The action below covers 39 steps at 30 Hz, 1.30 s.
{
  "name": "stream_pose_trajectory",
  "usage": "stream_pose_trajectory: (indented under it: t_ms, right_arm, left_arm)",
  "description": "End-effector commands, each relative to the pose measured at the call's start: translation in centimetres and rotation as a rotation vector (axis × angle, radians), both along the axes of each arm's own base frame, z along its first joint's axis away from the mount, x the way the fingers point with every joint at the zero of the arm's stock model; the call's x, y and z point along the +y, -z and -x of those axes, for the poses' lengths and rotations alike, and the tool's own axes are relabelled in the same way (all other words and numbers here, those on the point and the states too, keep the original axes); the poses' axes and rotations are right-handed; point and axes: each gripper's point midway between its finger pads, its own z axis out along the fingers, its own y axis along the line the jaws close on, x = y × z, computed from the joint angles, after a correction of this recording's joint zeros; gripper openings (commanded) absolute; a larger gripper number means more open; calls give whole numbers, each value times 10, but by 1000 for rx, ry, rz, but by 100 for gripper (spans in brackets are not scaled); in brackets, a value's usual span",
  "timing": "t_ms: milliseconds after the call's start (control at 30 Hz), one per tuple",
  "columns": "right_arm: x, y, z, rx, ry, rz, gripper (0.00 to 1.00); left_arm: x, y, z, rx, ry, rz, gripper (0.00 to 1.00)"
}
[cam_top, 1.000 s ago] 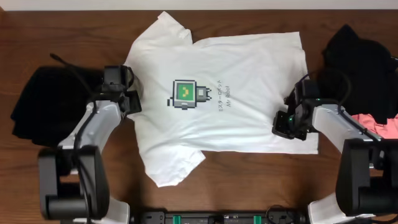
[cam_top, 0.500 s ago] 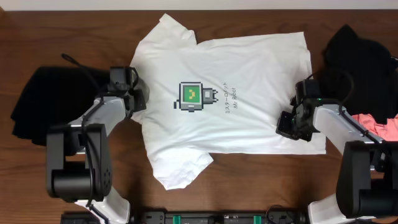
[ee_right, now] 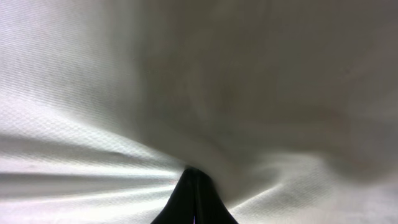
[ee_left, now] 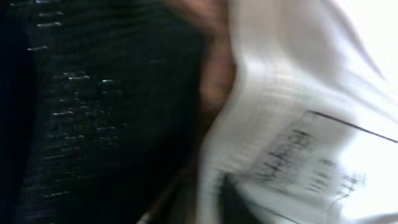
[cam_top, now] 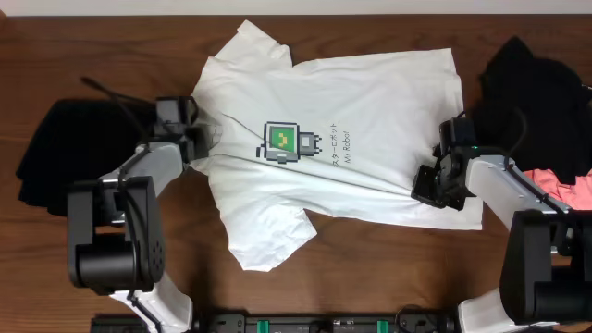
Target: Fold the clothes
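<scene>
Overhead view: four garments on the bench [cam_top: 111,46], two arms, two claws. One white T-shirt [cam_top: 379,102], spread flat and front-up in the bench's middle, reaching close to the far edge. Its long axis runs left to right: collar toward the bench's left edge, hem toward the right edge. Two sleeves: far sleeve [cam_top: 242,42] points to the far edge, near sleeve [cam_top: 264,245] points to the near edge. One print [cam_top: 282,141] mid-chest, a green-and-grey pixel robot, with a line of text just beside it on the hem side. Two black garments: left black garment [cam_top: 65,157] bunched by the left edge, right black garment [cam_top: 536,92] bunched at the far right corner. One pink garment [cam_top: 573,190] at the right edge, just beside the right black garment, partly hidden by the right arm. Left claw [cam_top: 203,143] sits at the collar. Creases run across the shirt from there toward the right claw [cam_top: 430,185], which is at the hem's near end. Left wrist view: blurred, white cloth with a neck label [ee_left: 311,165] beside black cloth; cannot tell the left claw's width. Right wrist view: fingertips pressed together, white cloth pinched between them, folds fanning out from the tip. Right claw holds the white T-shirt.
</scene>
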Motion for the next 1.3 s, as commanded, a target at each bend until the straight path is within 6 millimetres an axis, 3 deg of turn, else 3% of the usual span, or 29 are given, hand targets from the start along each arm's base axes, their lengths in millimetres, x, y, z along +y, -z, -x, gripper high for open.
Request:
stream_pose_trajectory:
  t_ms: [0, 100, 200, 333, 433, 600, 700, 833, 933, 1033, 1167, 1267]
  right_arm:
    - [-45, 35, 49, 187, 10, 250, 1]
    - [-45, 35, 49, 187, 10, 250, 1]
    - [-45, 35, 49, 187, 10, 249, 1]
    - [-45, 35, 49, 187, 10, 249, 1]
    - [-45, 35, 50, 189, 11, 249, 1]
    - [-43, 35, 48, 182, -7, 237, 1]
    - [-32, 31, 36, 135, -31, 170, 2]
    - [-13, 13, 16, 37, -85, 60, 6]
    - [-1, -14, -3, -82, -136, 2, 14]
    - [2, -49, -17, -199, -143, -7, 31]
    - [1, -77, -15, -266, -113, -2, 51]
    - [-1, -84, -7, -255, -54, -11, 63]
  left_arm:
    - [22, 2, 9, 45, -52, -62, 50]
    - [20, 0, 16, 68, -47, -57, 69]
    - [20, -9, 20, 70, -46, -54, 74]
    - [-10, -16, 31, 94, 14, 107, 74]
    - [-32, -12, 45, 144, 4, 246, 65]
    - [-28, -10, 48, 157, -32, 237, 65]
    - [-23, -15, 39, 112, -39, 230, 69]
    - [-35, -28, 34, 77, -3, 294, 69]
    - [-35, -42, 33, 44, 3, 294, 69]
    - [-36, -63, 39, 18, 7, 292, 69]
    - [-44, -74, 60, 62, 17, 308, 69]
    - [-67, -66, 84, 167, 54, 401, 69]
